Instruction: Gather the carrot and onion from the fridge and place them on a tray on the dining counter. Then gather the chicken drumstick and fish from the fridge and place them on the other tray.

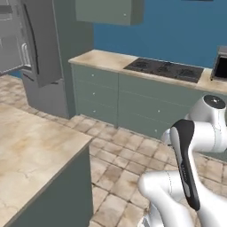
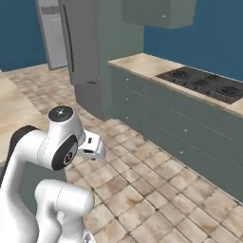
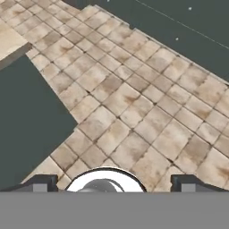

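Tiled floor (image 1: 128,150). Grey-green base cabinets (image 2: 190,137) under beige worktop carrying black hob (image 1: 166,68). Wall cabinet (image 1: 108,11) above. Possibly a microwave (image 1: 220,65) at far right.

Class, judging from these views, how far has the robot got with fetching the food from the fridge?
Nothing looks done yet. The pincer is open and empty over the tiled floor, with the fridge across the room. All four foods remain to be gathered and placed on trays.

Even, flat light fills my views, bright without glare. My arm (image 1: 186,168) has soft shading, and the floor (image 3: 134,103) carries hardly any shadow. The pictures look coarse and slightly blurred; the stove (image 1: 165,68) lacks fine detail.
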Motion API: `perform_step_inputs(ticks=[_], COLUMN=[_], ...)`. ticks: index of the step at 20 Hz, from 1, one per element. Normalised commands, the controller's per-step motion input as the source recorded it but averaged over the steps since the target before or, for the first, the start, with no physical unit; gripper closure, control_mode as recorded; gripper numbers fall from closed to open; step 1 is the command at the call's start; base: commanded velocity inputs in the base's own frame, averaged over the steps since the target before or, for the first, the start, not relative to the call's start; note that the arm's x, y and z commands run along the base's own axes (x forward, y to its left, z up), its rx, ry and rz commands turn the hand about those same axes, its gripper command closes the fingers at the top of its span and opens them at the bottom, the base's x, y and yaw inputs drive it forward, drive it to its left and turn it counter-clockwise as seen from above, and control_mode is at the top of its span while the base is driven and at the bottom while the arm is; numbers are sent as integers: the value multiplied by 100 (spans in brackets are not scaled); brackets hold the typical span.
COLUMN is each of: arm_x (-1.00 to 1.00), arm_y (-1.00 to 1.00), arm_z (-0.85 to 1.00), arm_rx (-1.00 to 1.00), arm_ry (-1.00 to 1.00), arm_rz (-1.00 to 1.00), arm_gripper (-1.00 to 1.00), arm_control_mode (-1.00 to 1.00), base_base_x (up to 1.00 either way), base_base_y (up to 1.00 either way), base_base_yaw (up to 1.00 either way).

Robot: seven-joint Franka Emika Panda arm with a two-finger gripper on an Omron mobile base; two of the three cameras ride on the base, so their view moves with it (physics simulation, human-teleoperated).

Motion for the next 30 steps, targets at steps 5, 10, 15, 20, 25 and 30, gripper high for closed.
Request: perform_step_inputs(ticks=[5, 10, 15, 20, 25, 30], arm_x=[0, 0, 0, 0, 0, 0], arm_y=[0, 0, 0, 0, 0, 0], arm_z=[0, 0, 0, 0, 0, 0], arm_rx=[0, 0, 0, 0, 0, 0], arm_ry=[0, 0, 0, 0, 0, 0], arm_rz=[0, 0, 0, 0, 0, 0], arm_gripper=[-100, -100, -100, -100, -100, -100], arm_control_mode=[100, 100, 100, 100, 100, 100], base_base_x=[97, 98, 99, 67, 64, 96], base_base_y=[-25, -24, -30, -63, -69, -37], base_base_yaw=[41, 43, 40, 33, 30, 33])
